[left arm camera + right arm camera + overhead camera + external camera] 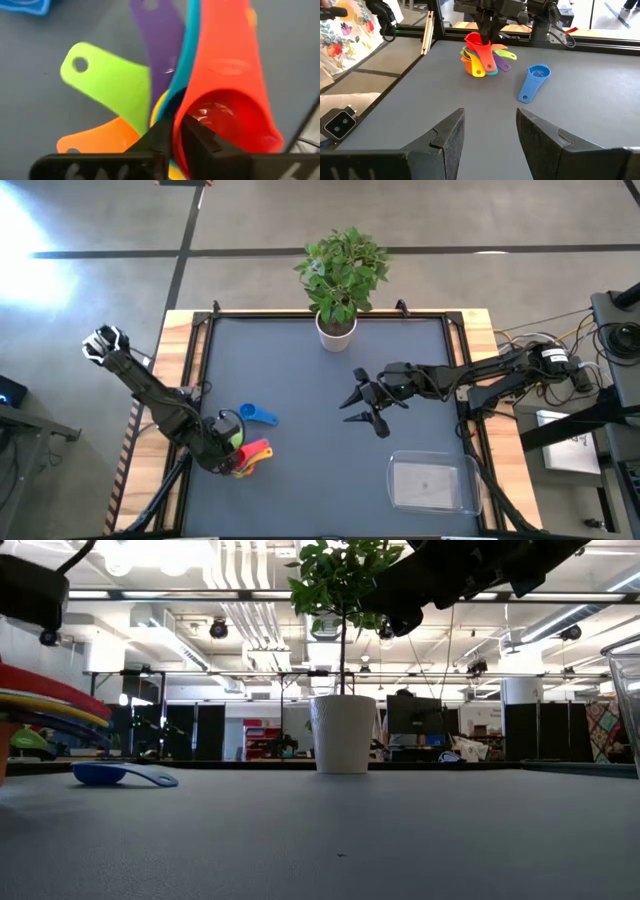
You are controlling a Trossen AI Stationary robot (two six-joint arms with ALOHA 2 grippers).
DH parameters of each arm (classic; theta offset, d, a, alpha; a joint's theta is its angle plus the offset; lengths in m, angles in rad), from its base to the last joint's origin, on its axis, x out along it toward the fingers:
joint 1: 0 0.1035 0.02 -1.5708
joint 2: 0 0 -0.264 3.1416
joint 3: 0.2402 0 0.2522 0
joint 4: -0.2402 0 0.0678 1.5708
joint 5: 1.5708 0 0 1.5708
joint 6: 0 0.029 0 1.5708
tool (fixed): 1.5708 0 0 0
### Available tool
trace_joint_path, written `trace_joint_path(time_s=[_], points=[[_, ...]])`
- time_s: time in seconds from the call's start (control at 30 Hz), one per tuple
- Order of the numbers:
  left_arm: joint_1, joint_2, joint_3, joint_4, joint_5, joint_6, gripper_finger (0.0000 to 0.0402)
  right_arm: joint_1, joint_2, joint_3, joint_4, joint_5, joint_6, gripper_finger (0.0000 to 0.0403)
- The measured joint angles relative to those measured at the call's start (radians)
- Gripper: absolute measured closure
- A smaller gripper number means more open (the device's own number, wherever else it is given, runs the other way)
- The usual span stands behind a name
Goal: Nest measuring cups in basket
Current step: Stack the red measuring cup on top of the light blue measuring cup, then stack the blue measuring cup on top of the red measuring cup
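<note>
Several nested measuring cups (250, 454) sit in a fanned stack near the table's left near corner, the red cup (225, 100) uppermost, with purple, teal, green, orange and yellow handles spreading below it. My left gripper (178, 127) is shut on the red cup. The blue cup (258, 414) lies alone on the table just beyond the stack, as the right wrist view also shows (534, 81). The clear basket (432, 483) rests on the table toward the right near corner. My right gripper (360, 404) hovers open over the table's middle, away from everything. My left gripper holds the red cup by its bowl wall (176, 134), to one side of the handle's line. One finger (200, 142) is inside the bowl and the other (159, 137) outside. It comes from above, pointing down (484, 37). The red cup sits in the stack, handle pointing away.
A white plant pot (337, 330) with a leafy plant stands at the middle of the far edge. Wooden rails border the dark mat on the left and right sides. Bare mat lies between the stack and the basket.
</note>
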Motion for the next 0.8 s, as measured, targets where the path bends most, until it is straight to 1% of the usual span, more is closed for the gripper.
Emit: trace_joint_path(time_s=[0.2,0.33,0.47,0.6,0.67,0.77,0.8], points=[[0.000,0.028,0.072,-0.027,0.016,0.000,0.0307,0.000,0.000,0.000,0.001,-0.002,0.002,0.0236],[0.000,0.063,0.126,-0.099,0.016,-0.007,0.0261,0.003,0.000,0.000,0.000,-0.006,0.009,0.0236],[0.000,0.103,0.156,-0.154,0.039,-0.008,0.0229,0.009,0.000,0.000,0.000,-0.007,0.010,0.0236],[0.000,0.114,0.182,-0.220,0.042,0.008,0.0212,0.014,0.000,0.000,0.000,-0.007,0.012,0.0236],[0.002,0.104,0.203,-0.252,0.015,0.036,0.0208,0.014,0.000,0.000,0.000,-0.007,0.013,0.0236],[0.014,0.068,0.238,-0.310,-0.104,0.070,0.0208,0.014,0.000,-0.002,-0.004,-0.007,0.026,0.0236],[0.026,0.054,0.241,-0.330,-0.121,0.085,0.0209,0.014,0.000,-0.003,-0.004,-0.007,0.028,0.0236]])
